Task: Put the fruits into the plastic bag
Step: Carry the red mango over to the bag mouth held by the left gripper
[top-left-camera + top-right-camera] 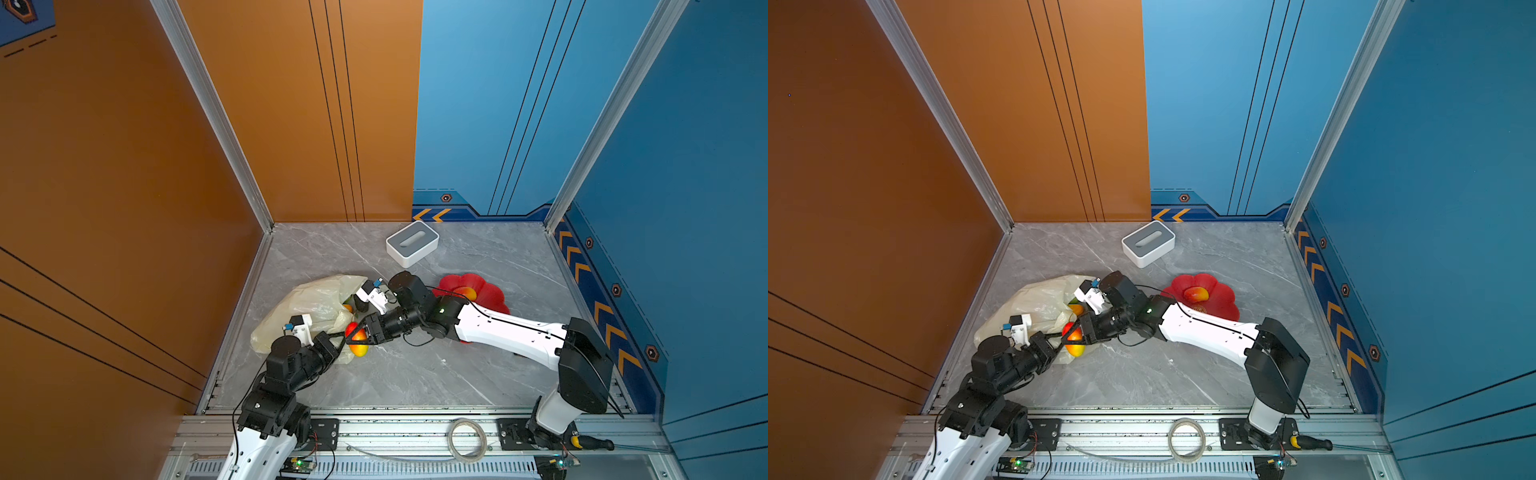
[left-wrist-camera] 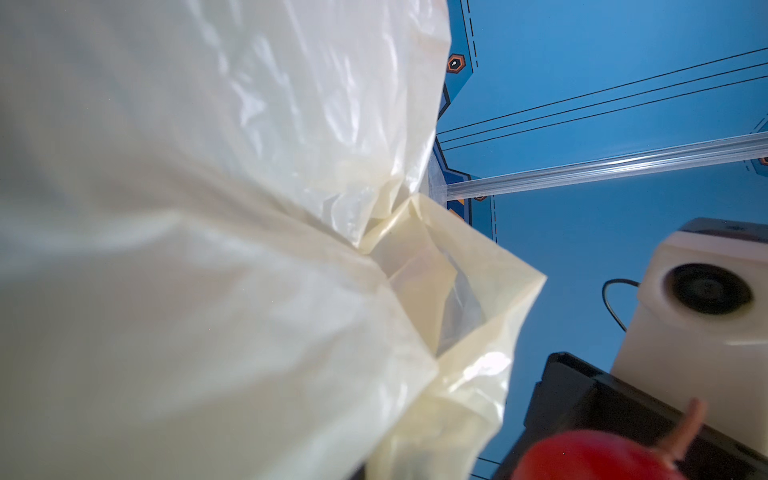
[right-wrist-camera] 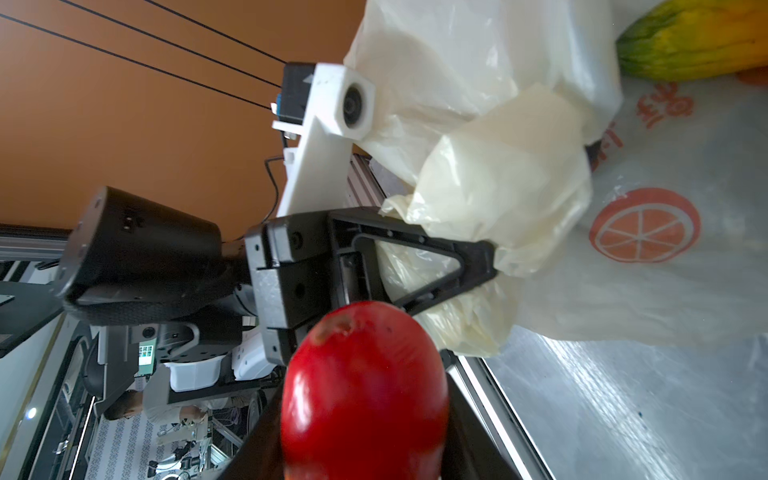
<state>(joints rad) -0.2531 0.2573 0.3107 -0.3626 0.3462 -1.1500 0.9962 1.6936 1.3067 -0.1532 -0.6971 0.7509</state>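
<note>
Right gripper clamps the red mango, bag mouth just beyond it. Left gripper pinched shut on bag rim.

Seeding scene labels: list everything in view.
Translucent cream plastic bag: 1, cream, left on grey marble table
Gripped red-yellow toy mango: 1, beside bag mouth
Second red-yellow toy mango: 1, on dish
Yellow-green toy fruit: 1 visible, inside bag mouth
Red flower-shaped dish: 1, red, right of centre
White-and-grey rectangular box: 1, back of table
Pale tape roll: 1, front rail
Left end effector: black, shut on bag edge
Right end effector: black, shut on gripped mango
</note>
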